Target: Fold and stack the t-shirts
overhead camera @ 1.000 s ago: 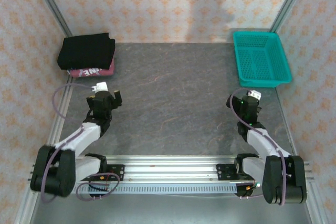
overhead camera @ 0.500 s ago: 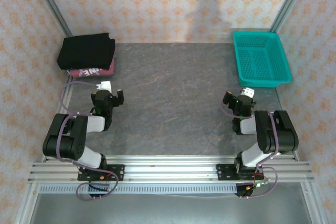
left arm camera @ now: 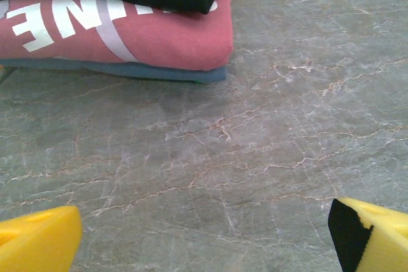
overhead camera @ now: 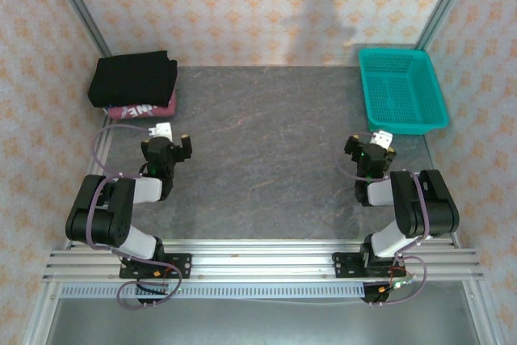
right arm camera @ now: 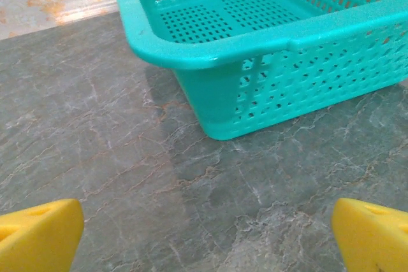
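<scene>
Grey marbled bench [overhead camera: 266,135] lies open between the arms; a teal basket [overhead camera: 401,90] sits at the far right corner, just ahead of the right tool [overhead camera: 367,149], whose yellow fingers [right arm camera: 38,234] are spread wide, gripping nothing; the left tool [overhead camera: 166,147] is likewise released. At the far left corner the black shirt [overhead camera: 133,78] lies folded on the red shirt [overhead camera: 145,109], long side across the bench, lettered fold facing the left tool, near the wall [overhead camera: 40,54].
</scene>
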You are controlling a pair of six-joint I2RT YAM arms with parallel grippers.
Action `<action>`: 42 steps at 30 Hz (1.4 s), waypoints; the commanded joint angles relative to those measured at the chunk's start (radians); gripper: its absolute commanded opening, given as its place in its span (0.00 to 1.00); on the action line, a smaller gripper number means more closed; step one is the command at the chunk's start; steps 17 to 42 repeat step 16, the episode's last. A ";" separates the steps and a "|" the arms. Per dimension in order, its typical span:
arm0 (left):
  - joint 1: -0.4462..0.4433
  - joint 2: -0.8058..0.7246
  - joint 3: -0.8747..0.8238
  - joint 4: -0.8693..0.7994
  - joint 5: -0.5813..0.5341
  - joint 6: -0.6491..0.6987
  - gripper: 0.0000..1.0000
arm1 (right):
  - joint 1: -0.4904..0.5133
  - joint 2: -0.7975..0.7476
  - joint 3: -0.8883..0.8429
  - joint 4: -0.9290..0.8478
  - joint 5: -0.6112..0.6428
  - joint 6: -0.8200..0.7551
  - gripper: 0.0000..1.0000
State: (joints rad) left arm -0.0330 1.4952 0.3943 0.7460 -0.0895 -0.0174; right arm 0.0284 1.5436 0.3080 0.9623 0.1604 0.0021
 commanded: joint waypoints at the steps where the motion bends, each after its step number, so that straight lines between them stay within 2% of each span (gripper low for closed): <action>1: -0.005 0.000 0.023 0.012 -0.033 0.011 1.00 | 0.007 0.001 0.060 -0.044 0.025 -0.007 0.99; 4: -0.006 0.000 0.024 0.010 -0.032 0.011 1.00 | 0.012 0.003 0.081 -0.081 -0.055 -0.044 0.99; 13: -0.006 0.000 0.025 0.010 -0.032 0.011 1.00 | -0.002 0.005 0.085 -0.089 -0.084 -0.036 0.99; 42: -0.007 0.000 0.024 0.010 -0.032 0.013 1.00 | -0.001 -0.002 0.068 -0.059 -0.080 -0.037 0.99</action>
